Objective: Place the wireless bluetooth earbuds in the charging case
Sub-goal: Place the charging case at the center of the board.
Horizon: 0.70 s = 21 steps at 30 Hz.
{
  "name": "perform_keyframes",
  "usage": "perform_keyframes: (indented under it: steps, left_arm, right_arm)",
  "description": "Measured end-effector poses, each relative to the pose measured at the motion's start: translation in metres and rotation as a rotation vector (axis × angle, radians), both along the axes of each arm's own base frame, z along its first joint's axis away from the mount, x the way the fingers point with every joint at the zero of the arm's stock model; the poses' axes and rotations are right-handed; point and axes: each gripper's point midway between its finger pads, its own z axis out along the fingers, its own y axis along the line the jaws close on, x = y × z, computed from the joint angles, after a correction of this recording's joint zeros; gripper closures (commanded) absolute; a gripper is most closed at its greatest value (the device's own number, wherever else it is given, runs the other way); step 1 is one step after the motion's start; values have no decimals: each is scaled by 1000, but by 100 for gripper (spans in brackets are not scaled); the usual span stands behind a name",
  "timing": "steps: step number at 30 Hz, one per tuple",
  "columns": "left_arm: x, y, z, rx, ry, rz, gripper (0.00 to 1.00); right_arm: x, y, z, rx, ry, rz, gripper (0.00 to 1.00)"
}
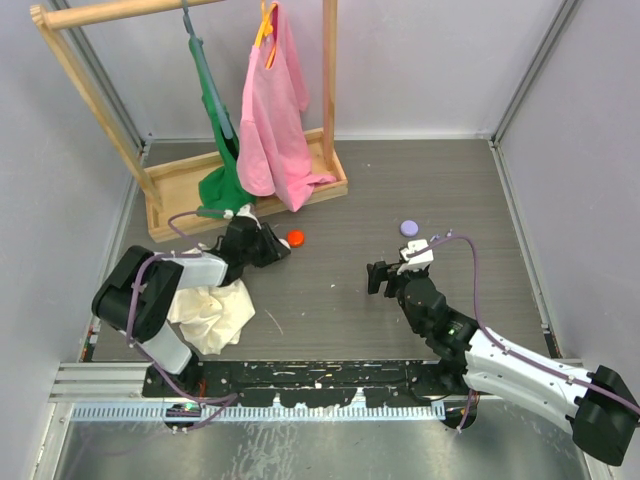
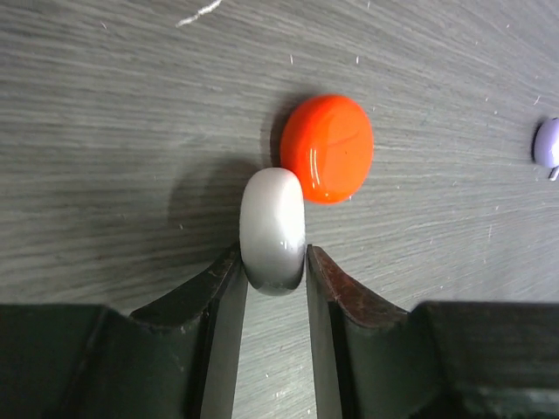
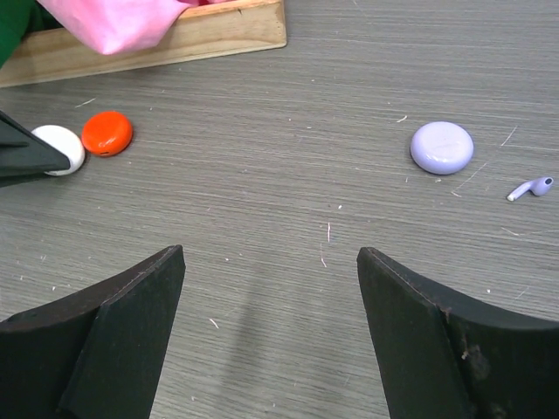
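Note:
The pale-lavender charging case (image 3: 441,147) lies shut on the grey table, ahead and to the right of my right gripper (image 3: 271,253), which stands wide open with nothing between its fingers. Two small earbuds lie just right of the case. From above, the case (image 1: 408,228) sits just beyond the right gripper (image 1: 380,275). My left gripper (image 2: 273,253) is shut on the near end of a white round puck (image 2: 272,223) held on edge, which touches a red-orange cap (image 2: 330,148). The case (image 2: 548,141) shows at that view's right edge.
A wooden clothes rack (image 1: 240,195) with a green garment (image 1: 222,180) and a pink one (image 1: 275,110) stands at the back left. A cream cloth (image 1: 212,312) lies by the left arm's base. Grey walls close in the table on three sides.

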Motion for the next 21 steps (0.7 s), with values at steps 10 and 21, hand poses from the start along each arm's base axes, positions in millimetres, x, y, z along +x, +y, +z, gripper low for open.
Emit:
perform_keyframes:
  steps: [10,21]
  left_arm:
    - [10,-2,8,-122,30,37,38]
    - [-3,23,13,-18,47,97,26]
  right_arm:
    - [1,-2,-1,-5,2,-11,15]
    - [2,-2,-9,-29,20,-15,13]
